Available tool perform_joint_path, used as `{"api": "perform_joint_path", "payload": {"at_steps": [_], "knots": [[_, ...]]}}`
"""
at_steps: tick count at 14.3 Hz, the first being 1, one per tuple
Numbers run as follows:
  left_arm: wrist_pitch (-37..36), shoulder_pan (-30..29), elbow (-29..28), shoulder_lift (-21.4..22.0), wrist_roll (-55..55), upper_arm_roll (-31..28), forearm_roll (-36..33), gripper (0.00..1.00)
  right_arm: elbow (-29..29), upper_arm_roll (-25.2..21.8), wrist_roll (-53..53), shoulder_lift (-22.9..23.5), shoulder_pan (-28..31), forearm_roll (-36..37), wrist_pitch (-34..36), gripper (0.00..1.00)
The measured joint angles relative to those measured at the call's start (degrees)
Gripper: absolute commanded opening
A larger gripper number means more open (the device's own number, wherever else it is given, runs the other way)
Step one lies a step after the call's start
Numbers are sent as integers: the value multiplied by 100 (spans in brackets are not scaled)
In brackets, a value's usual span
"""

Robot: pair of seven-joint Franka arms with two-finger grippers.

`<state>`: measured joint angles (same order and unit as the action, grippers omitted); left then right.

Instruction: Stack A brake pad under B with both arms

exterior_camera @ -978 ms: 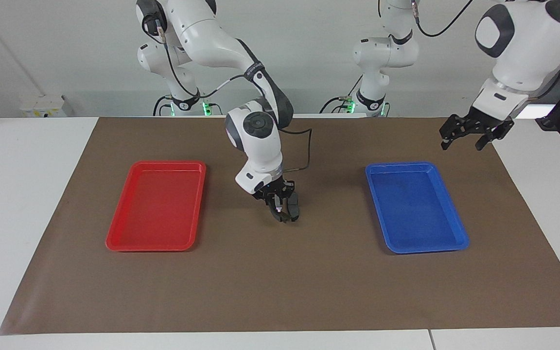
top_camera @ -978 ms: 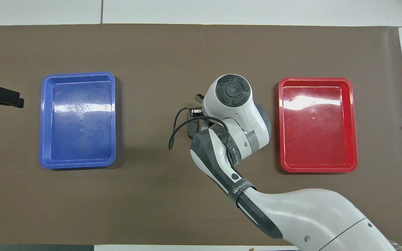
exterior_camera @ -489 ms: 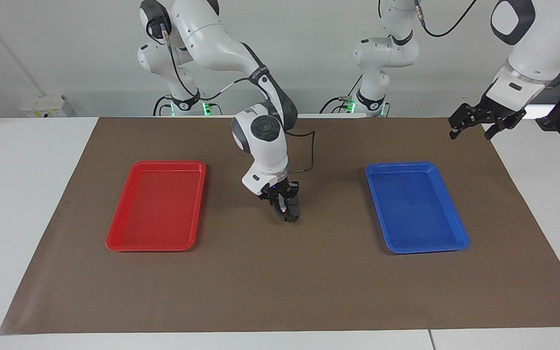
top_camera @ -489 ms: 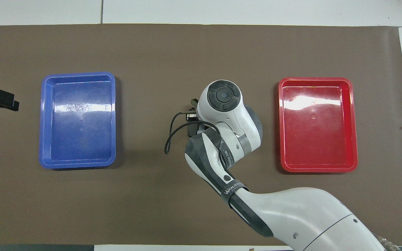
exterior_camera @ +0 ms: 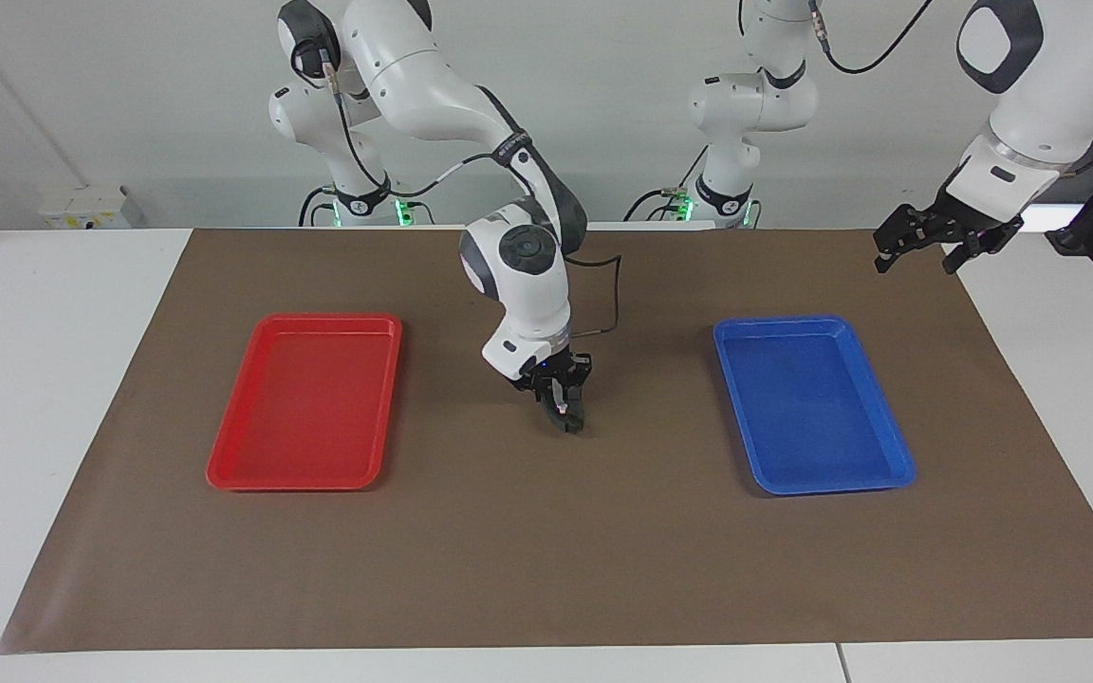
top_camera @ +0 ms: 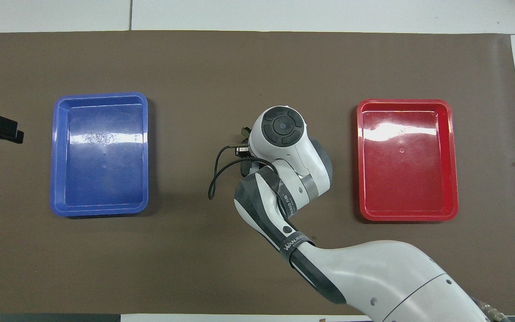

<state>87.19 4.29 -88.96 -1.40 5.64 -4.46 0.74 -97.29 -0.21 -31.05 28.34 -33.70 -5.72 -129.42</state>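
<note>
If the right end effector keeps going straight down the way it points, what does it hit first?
Probably the brown mat. The right end effector, shut, points down at it midway between the red tray and blue tray. Something dark sits at its tip; whether that is a pad, I cannot tell.

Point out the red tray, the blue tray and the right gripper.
red tray point(exterior_camera: 224, 472): facing view, on its rim.
blue tray point(exterior_camera: 888, 474): facing view, on its rim.
right gripper point(exterior_camera: 567, 424): facing view, at its fingertips.

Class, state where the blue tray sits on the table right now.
The blue tray lies on the brown mat toward the left arm's end of the table, level with the red tray.
</note>
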Motion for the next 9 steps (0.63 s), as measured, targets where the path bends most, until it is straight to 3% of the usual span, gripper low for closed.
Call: {"api": "perform_joint_path", "payload": {"at_steps": [9], "knots": [[-5,-1,0,0,0,0,0,99,-33,0,0,64,-50,0,-121,0]]}}
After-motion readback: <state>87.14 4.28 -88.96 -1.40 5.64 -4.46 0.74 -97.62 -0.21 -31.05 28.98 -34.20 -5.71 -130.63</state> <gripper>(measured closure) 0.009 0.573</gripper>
